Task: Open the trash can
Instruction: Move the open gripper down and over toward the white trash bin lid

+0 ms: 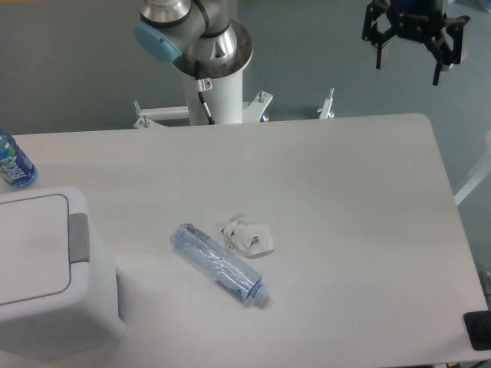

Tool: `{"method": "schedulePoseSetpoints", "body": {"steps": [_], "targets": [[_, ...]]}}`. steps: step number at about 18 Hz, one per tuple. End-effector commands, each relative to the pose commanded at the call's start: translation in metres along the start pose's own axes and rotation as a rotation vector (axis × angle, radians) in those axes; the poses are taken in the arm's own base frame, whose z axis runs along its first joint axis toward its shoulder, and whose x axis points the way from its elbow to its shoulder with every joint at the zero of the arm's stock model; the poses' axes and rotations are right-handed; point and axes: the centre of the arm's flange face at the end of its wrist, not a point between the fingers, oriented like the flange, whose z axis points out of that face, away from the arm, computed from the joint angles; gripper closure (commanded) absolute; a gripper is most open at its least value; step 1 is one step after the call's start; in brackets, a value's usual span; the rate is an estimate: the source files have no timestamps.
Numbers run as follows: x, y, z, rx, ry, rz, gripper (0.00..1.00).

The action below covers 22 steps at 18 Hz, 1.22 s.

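1. Hanging high at 1 o'clock, past the far right corner of the table (345, 199): the gripper (409, 67), black, jaws apart with nothing between them, pointing down over the grey floor rather than over the tabletop.
2. Sitting at 8 o'clock, on the near left corner: the trash can (54, 307), white and boxy with rounded corners, partly cut off by the left edge of view.
3. Lying flat and flush in its rim: the lid (31, 245), closed.
4. Set into the right side of that rim, facing the middle of the table: the grey push tab (78, 238), untouched, well apart from the gripper.
5. Resting near the centre, slightly toward 6 o'clock: a clear crushed bottle (219, 263), on its side, neck toward 4 o'clock.
6. Lying just beside the bottle, toward 2 o'clock from it: a crumpled white wrapper (249, 236); cannot tell whether touching.
7. Peeking in at 9 o'clock, behind the trash can: a blue-labelled bottle (14, 162), cut by the frame edge.
8. Standing at 12 o'clock, at the far edge: the arm's white base column (215, 96), with a light blue joint cap (156, 40) above.
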Motion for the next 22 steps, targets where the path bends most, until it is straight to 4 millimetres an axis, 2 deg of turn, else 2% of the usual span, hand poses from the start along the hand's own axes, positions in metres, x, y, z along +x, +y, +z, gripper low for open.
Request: {"method": "schedulePoseSetpoints", "body": {"steps": [4,6,8,14,19,22], "targets": [[0.003,-0.004,-0.002,0.002,-0.002,0.0,0.0],[0.005,-0.005,-0.001,0.0,0.001,-0.052,0.0],[0.01,-0.023,0.0,0.006,0.005,-0.123,0.0],[0.042,-0.119,0.005,0.065,0.003,-0.419,0.0],[0.081,-0.218,0.017,0.156,0.026,-0.618,0.0],[0.101,-0.266,0.028,0.238,0.09,-0.765,0.0]]}}
